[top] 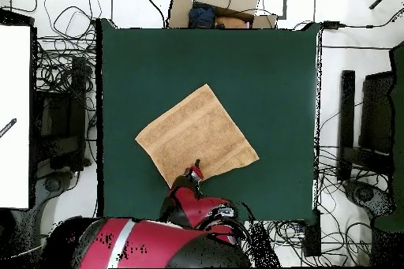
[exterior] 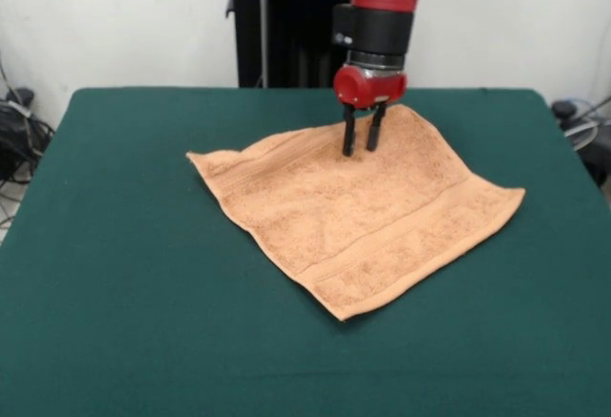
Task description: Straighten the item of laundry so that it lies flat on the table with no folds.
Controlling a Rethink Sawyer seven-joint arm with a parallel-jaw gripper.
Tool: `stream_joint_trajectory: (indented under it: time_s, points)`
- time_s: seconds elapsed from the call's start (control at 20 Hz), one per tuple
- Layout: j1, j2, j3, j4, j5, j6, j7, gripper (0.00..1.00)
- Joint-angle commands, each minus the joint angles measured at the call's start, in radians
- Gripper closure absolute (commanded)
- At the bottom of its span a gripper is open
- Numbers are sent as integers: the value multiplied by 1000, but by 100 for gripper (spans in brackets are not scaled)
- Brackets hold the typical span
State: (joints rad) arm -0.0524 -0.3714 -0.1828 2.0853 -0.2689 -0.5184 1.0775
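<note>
Towel (exterior: 358, 212) spread on the table (exterior: 115, 274), turned cornerwise so that it reads as a diamond, with the gripper (exterior: 362, 142) standing over its far corner region. The two black fingers (exterior: 349, 131) point straight down with a narrow gap between them — jaws slightly apart, nothing held between them. Their tips meet or nearly meet the cloth just inside the towel's far edge; actual contact cannot be judged. In the overhead view the gripper (top: 194, 169) shows at the towel's (top: 196, 136) edge nearest the robot, the rest of the cloth extending away from it toward the table's middle.

Towel: peach-orange terry cloth, roughly square, with a nubby looped pile. A woven band runs parallel to the hem along the near right side, seen as two flat stripes. The cloth lies almost flat; slight ripples mark the left corner and the area by the fingers, and no large fold is evident.

Arm: red shell with a black wrist collar, descending vertically to a red gripper body.

Surface: dark green cloth-covered top (top: 268, 69), rectangular and far wider than the towel. Surroundings — white wall behind, cables (top: 67, 69) tangled on the floor at both sides, and a cardboard box (top: 225, 5) past the table's far edge in the overhead view.
</note>
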Motion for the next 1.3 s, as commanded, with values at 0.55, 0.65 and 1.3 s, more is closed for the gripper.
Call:
stream_joint_trajectory:
  time_s: [0.55, 0.65, 1.3]
  points:
    - [28, 168, -21, -98, 68, -152, 209, 0]
    - [27, 163, -19, -96, 69, -145, 208, 0]
    - [9, -217, 83, -39, 128, 461, 190, 0]
